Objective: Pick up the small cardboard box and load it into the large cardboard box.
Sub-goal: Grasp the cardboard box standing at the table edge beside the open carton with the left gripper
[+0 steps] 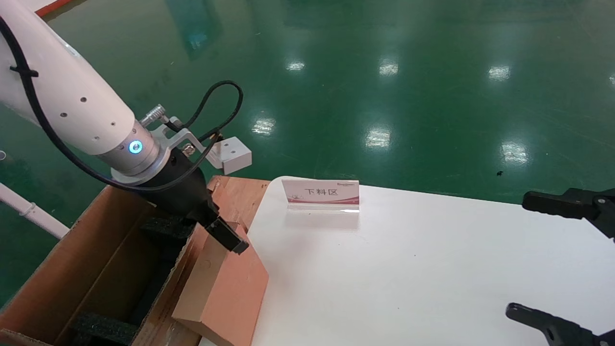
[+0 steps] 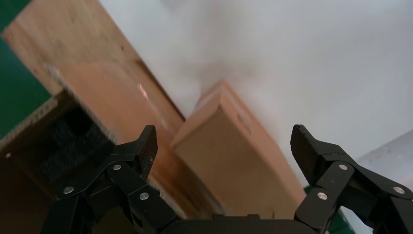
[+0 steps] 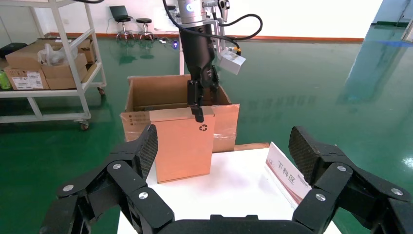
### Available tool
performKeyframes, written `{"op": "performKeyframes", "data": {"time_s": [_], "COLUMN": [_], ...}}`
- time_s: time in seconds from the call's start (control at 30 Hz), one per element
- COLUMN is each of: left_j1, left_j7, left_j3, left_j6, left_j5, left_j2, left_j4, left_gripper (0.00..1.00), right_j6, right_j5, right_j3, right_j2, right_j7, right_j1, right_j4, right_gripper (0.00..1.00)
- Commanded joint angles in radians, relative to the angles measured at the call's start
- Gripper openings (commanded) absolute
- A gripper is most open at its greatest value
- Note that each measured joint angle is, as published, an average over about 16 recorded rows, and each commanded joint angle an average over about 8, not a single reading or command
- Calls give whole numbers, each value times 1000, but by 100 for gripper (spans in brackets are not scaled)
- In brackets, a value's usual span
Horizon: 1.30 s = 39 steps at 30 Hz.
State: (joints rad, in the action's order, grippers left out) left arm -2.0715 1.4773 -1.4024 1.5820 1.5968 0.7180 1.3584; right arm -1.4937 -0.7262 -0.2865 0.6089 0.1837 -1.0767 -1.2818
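The small cardboard box (image 1: 230,293) stands on edge at the white table's left rim, leaning by the large cardboard box (image 1: 96,259); its recycling mark shows in the right wrist view (image 3: 180,141). My left gripper (image 1: 226,235) is right at the small box's top edge, open, with its fingers wide to either side of the box (image 2: 234,156) and not pressing it. The left gripper also shows in its own view (image 2: 225,141) and from the right wrist (image 3: 197,109). The large box (image 3: 160,90) is open, with black foam inside. My right gripper (image 3: 224,141) is open and parked at the table's right (image 1: 538,259).
A sign card (image 1: 321,192) stands at the back of the white table (image 1: 408,269). A wooden board (image 1: 240,192) lies between the table and the carton. Green floor lies beyond. A shelf cart with boxes (image 3: 48,58) stands farther off.
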Motion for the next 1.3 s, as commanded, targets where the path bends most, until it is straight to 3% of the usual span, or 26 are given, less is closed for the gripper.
{"op": "performKeyframes", "data": {"time_s": [0.03, 0.27, 0.53, 0.97, 1.3], "left_j1": [-31, -104, -150, -193, -221], "left_j7": [22, 62, 78, 103, 113], "left_j3": [-52, -189, -290, -388, -414], "left_j6": [-1, -10, -25, -36, -54], "left_j5": [-16, -83, -141, -192, -254], "left_j2": [4, 10, 24, 46, 22], "left_j4": [1, 2, 2, 2, 0], "left_gripper": [100, 100, 100, 100, 100], "right_j6": [0, 0, 1, 1, 1], "right_j5": [0, 0, 1, 1, 2], "right_j3": [0, -1, -1, -2, -3], "right_j2": [0, 0, 0, -1, -1], "right_j7": [0, 0, -1, -1, -1], "right_j1": [0, 0, 0, 0, 0], "right_j4": [0, 0, 0, 0, 0], "right_gripper": [100, 100, 100, 100, 100]}}
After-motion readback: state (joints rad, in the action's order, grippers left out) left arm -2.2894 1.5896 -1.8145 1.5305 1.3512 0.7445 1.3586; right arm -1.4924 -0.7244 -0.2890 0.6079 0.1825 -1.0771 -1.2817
